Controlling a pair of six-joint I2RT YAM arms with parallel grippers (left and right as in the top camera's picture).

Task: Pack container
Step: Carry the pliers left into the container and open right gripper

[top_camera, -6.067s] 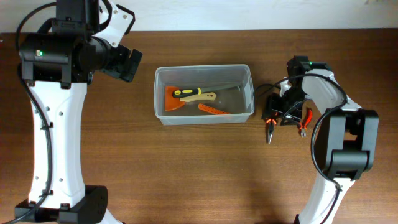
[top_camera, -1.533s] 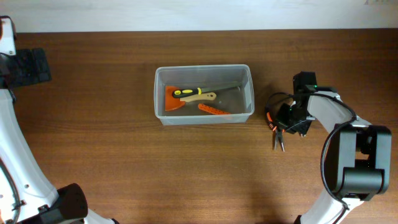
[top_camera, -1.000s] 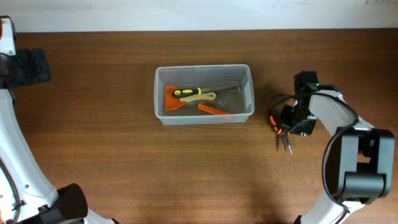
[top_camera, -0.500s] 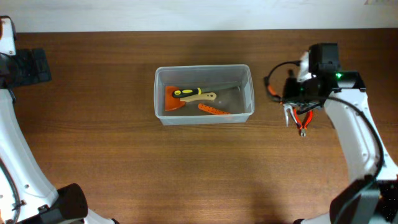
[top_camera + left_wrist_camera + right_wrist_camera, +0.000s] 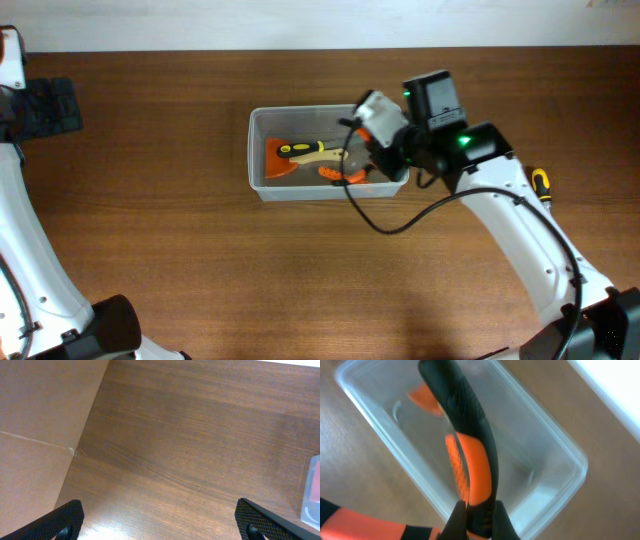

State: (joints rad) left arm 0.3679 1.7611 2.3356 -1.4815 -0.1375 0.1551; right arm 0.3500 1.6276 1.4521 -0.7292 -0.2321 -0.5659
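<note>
The container (image 5: 257,150) is a clear rectangular bin in the middle of the table. An orange scraper with a pale wooden handle (image 5: 300,152) and another orange tool lie inside it. My right gripper (image 5: 370,152) hangs over the bin's right half. In the right wrist view that gripper (image 5: 476,521) is shut on the black and orange handle of a pair of pliers (image 5: 470,445), held above the container (image 5: 581,466). My left gripper (image 5: 45,108) stays at the far left, and in its own view it (image 5: 160,527) is open over bare wood.
A tool with a yellow and black handle (image 5: 540,184) lies on the table to the right of my right arm. A corner of the bin (image 5: 312,492) shows at the right edge of the left wrist view. The table's back edge runs behind the bin.
My right gripper has lifted the pliers off the table at the right and carried them left, to above the bin. The left arm has not moved in the last second.
</note>
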